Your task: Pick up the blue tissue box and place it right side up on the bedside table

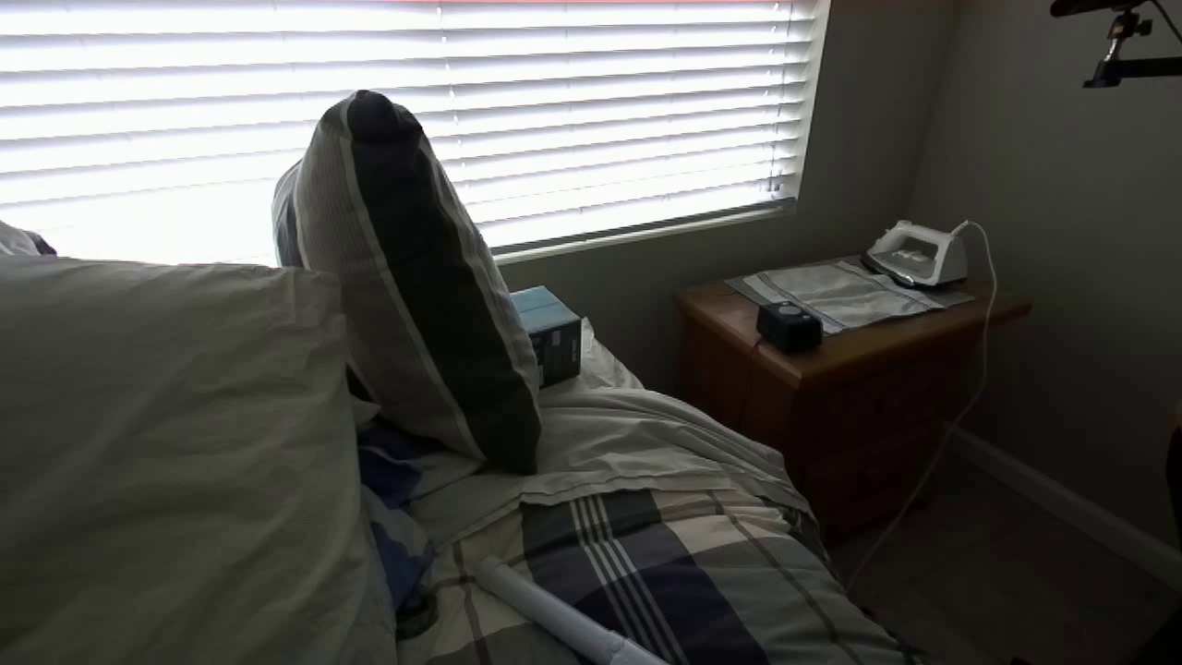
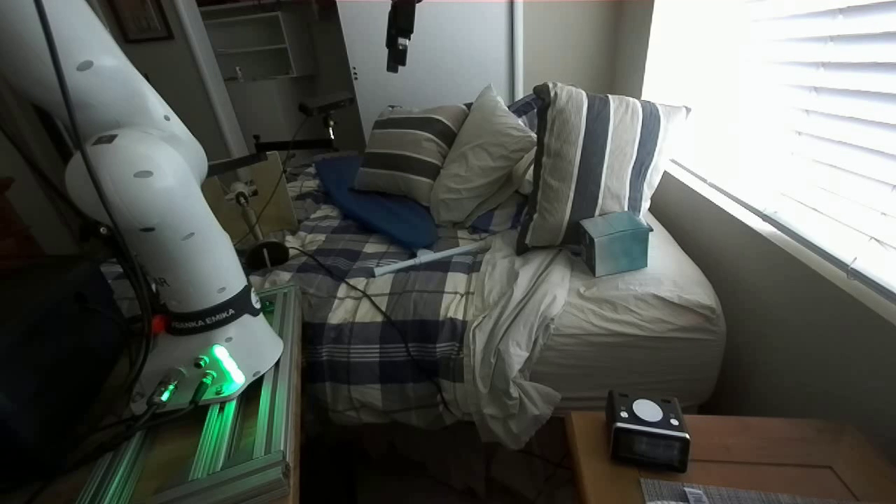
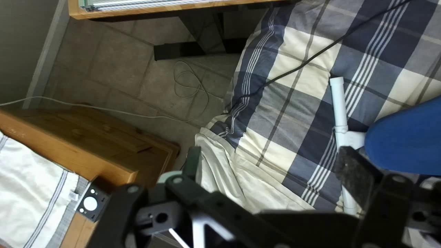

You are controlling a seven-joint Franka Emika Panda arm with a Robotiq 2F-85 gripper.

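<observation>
The blue tissue box rests on the white sheet at the bed's corner, against a striped pillow. It shows in both exterior views; its pale teal faces and a darker patterned side are visible. Which side is its proper top I cannot tell. It does not show in the wrist view. The reddish-brown bedside table stands beside the bed, also in the wrist view. My gripper is open, fingers wide apart with nothing between them, high above the bed. In an exterior view, part of it hangs at the top edge.
A black clock, a cloth mat and a white iron with a trailing cord are on the bedside table. The tall striped pillow leans by the box. A white tube and a blue board lie on the bed.
</observation>
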